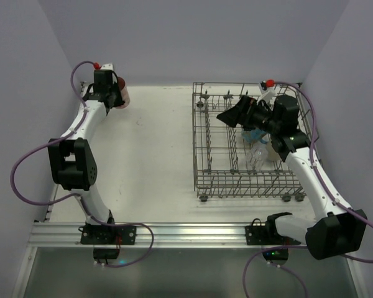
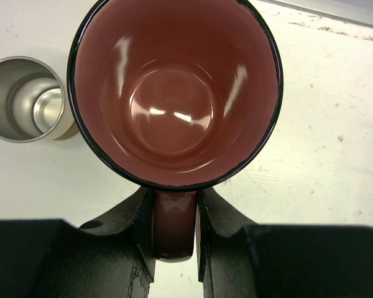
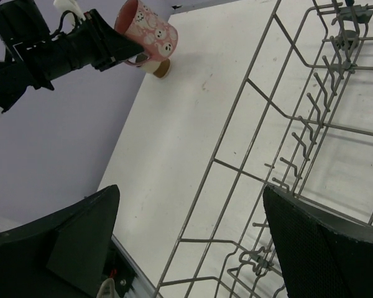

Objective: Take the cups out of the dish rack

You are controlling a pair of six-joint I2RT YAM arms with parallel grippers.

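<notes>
Left gripper (image 2: pixel 174 233) clamped on handle of pink mug (image 2: pixel 174 93), mug upright just ahead of fingers, steel cup (image 2: pixel 25 99) beside. Right gripper (image 3: pixel 193 248) jaws wide, empty, over dish rack (image 1: pixel 236 180); glass tumbler (image 1: pixel 259 156) in rack, behind its fingers, right arm nearer.

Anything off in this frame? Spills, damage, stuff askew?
Nothing spilled or broken. The left gripper holds the empty pink mug by its handle beside a tan cup; the right gripper is open over the dish rack. Only oddity: the edge of one left finger looks chipped and flaking.
</notes>
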